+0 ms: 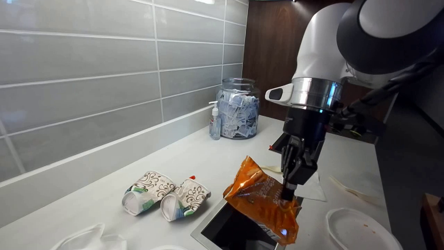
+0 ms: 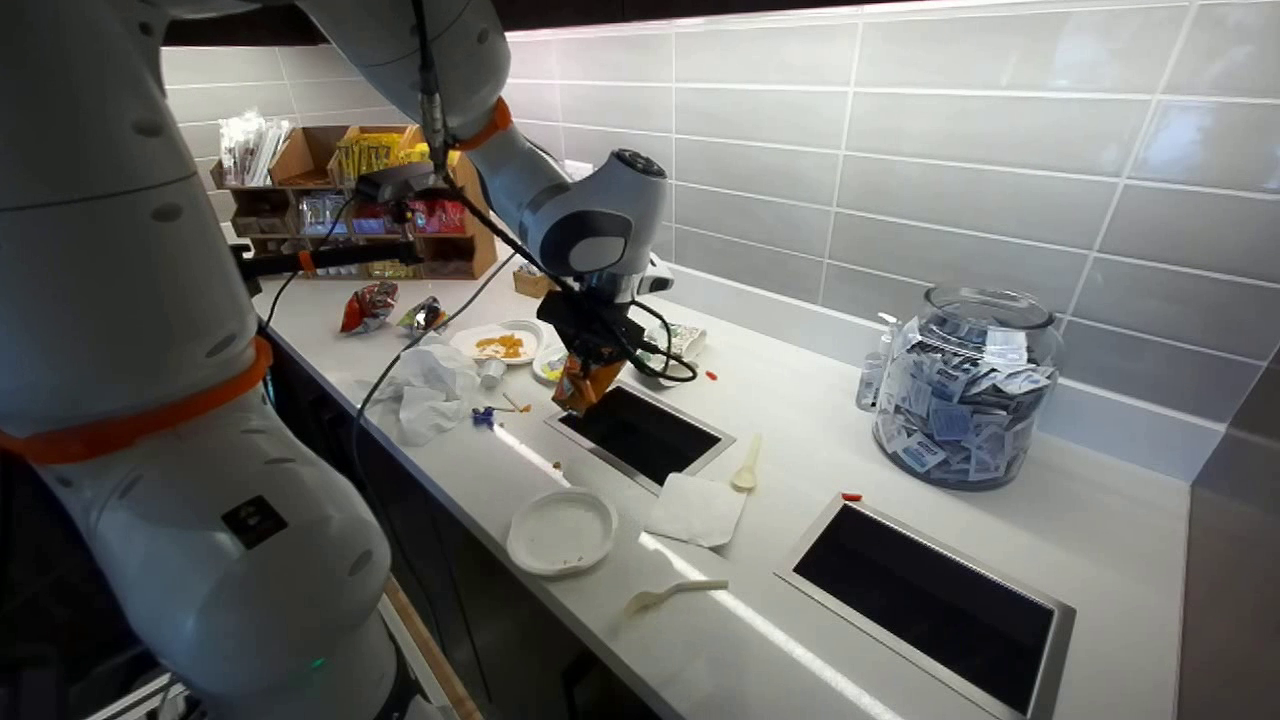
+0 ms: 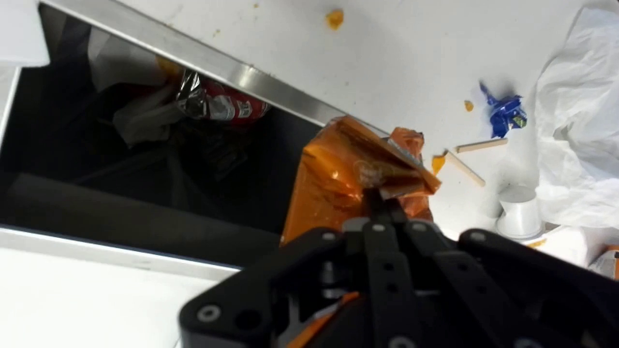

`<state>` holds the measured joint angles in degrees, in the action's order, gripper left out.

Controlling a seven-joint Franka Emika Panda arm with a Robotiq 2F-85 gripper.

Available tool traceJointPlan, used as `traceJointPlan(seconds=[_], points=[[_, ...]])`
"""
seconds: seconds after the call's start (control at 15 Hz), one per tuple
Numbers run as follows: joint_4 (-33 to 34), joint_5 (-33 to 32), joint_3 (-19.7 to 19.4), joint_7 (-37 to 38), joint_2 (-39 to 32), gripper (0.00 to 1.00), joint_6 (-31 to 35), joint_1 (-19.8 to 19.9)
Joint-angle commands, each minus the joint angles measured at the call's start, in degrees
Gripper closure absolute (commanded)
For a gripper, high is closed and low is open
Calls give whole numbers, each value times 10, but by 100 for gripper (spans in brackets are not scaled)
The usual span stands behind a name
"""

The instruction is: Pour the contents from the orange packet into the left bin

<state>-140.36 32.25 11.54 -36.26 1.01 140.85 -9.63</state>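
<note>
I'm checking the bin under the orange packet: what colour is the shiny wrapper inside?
The wrapper is red and silver with whitish patches; best in the wrist view.

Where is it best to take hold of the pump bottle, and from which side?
Probably the body of the bottle, below its white head, from the side away from the jar: the bottle stands upright and slim, with the jar close beside it and the wall near. The tool must first release the orange packet.

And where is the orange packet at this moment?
In an exterior view the orange packet hangs low and right of centre, pinched in the gripper, above one end of the left bin and right of the nearest patterned pouch.
</note>
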Motion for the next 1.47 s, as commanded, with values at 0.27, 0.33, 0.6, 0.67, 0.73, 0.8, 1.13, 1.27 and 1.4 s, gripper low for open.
traceJointPlan(seconds=[0.27, 0.33, 0.6, 0.67, 0.73, 0.8, 1.13, 1.27, 1.4], points=[[-10, 73, -12, -109, 14, 100, 84, -8], [-10, 91, -11, -130, 15, 100, 95, -10], [-13, 154, -8, -206, 19, 100, 134, -16], [-14, 171, -8, -225, 21, 100, 140, -17], [-14, 200, -8, -255, 25, 100, 141, -19], [-13, 246, -9, -296, 31, 100, 141, -21], [-23, 299, -8, -364, 41, 100, 147, -18], [-30, 303, -8, -367, 43, 100, 156, -16], [-43, 277, -5, -331, 39, 100, 188, -13]])
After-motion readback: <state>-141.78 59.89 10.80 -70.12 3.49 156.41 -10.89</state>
